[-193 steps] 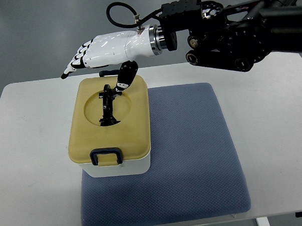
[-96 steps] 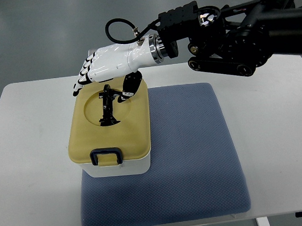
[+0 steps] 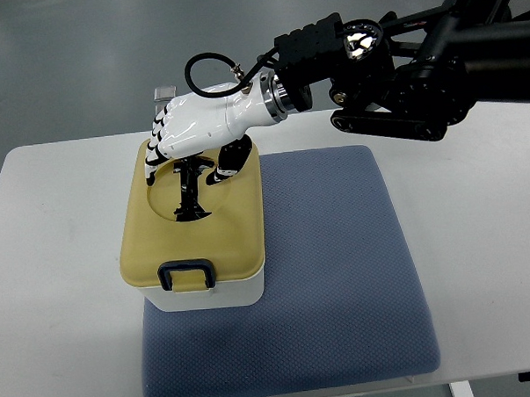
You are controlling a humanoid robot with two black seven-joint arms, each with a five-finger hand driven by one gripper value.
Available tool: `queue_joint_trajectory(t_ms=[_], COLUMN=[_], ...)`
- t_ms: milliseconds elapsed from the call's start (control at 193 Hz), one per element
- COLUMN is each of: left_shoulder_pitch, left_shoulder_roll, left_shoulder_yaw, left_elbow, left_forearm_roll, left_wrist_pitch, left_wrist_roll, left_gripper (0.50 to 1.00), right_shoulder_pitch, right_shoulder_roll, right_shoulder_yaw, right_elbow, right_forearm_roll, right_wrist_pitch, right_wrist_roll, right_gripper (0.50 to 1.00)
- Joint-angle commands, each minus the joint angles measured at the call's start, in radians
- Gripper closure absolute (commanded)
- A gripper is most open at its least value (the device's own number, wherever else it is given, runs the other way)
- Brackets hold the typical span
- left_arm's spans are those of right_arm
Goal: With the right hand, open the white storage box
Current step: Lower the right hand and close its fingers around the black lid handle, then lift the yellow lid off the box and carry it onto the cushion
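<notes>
The right hand (image 3: pixel 192 131) hovers over the white storage box (image 3: pixel 194 228) on a blue mat (image 3: pixel 339 274). Its fingers (image 3: pixel 156 155) curl downward around the black lid handle (image 3: pixel 189 189), though a firm grasp cannot be confirmed

My right robot hand (image 3: pixel 185 140) hovers over the far end of the white storage box (image 3: pixel 199 294), fingers curled down toward the black handle (image 3: pixel 189 191) standing in the round recess of its yellow lid (image 3: pixel 231 226). The box sits on a blue mat (image 3: pixel 339 274) atop the white counter (image 3: pixel 58 287).
</notes>
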Motion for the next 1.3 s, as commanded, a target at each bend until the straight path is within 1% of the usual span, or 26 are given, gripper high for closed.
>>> queue_joint_trajectory(t_ms=[0, 57, 119, 181, 228, 337, 383, 415, 440, 492, 508, 528, 902, 1150, 1295], left_shoulder_pitch=[0.0, -0.001, 0.0, 0.0, -0.001, 0.0, 0.0, -0.001, 0.0, 0.0, 0.0, -0.001, -0.001, -0.001, 0.0], left_shoulder_roll=[0.0, 0.0, 0.0, 0.0, 0.0, 0.0, 0.0, 0.0, 0.0, 0.0, 0.0, 0.0, 0.0, 0.0, 0.0], left_shoulder_yaw=[0.0, 0.0, 0.0, 0.0, 0.0, 0.0, 0.0, 0.0, 0.0, 0.0, 0.0, 0.0, 0.0, 0.0, 0.0], left_elbow=[0.0, 0.0, 0.0, 0.0, 0.0, 0.0, 0.0, 0.0, 0.0, 0.0, 0.0, 0.0, 0.0, 0.0, 0.0], left_forearm_roll=[0.0, 0.0, 0.0, 0.0, 0.0, 0.0, 0.0, 0.0, 0.0, 0.0, 0.0, 0.0, 0.0, 0.0, 0.0], left_wrist_pitch=[0.0, 0.0, 0.0, 0.0, 0.0, 0.0, 0.0, 0.0, 0.0, 0.0, 0.0, 0.0, 0.0, 0.0, 0.0], left_wrist_roll=[0.0, 0.0, 0.0, 0.0, 0.0, 0.0, 0.0, 0.0, 0.0, 0.0, 0.0, 0.0, 0.0, 0.0, 0.0], left_gripper=[0.5, 0.5, 0.5, 0.5, 0.5, 0.5, 0.5, 0.5, 0.5, 0.5, 0.5, 0.5, 0.5, 0.5, 0.5], right_shoulder_pitch=[-0.001, -0.002, -0.004, -0.004, -0.004, -0.005, -0.008, -0.008, -0.008, -0.01, -0.01, -0.01, -0.016, -0.008, -0.011], right_shoulder_roll=[0.001, 0.002, 0.007, 0.008, 0.008, 0.008, 0.008, 0.008, 0.008, 0.008, 0.008, 0.008, 0.007, -0.021, -0.081], right_shoulder_yaw=[-0.006, -0.006, -0.008, -0.008, -0.011, -0.013, -0.013, -0.014, -0.014, -0.014, -0.014, -0.014, -0.011, 0.017, 0.058], right_elbow=[0.0, 0.0, 0.0, 0.0, 0.0, 0.0, 0.0, 0.0, 0.0, 0.0, 0.0, 0.0, 0.0, 0.0, 0.0], right_forearm_roll=[-0.016, -0.019, -0.031, -0.044, -0.05, -0.054, -0.056, -0.056, -0.057, -0.057, -0.057, -0.057, -0.093, -0.093, -0.094], right_wrist_pitch=[-0.005, -0.011, -0.02, -0.03, -0.034, -0.036, -0.043, -0.046, -0.054, -0.06, -0.063, -0.065, -0.163, -0.183, -0.183], right_wrist_roll=[0.0, 0.0, 0.0, 0.0, 0.0, 0.0, 0.0, 0.0, 0.0, 0.0, 0.0, 0.0, 0.0, 0.0, 0.0], right_gripper=[0.762, 0.777, 0.809, 0.822, 0.852, 0.889, 0.918, 0.924, 0.952, 0.975, 0.991, 1.0, 1.0, 1.0, 1.0])
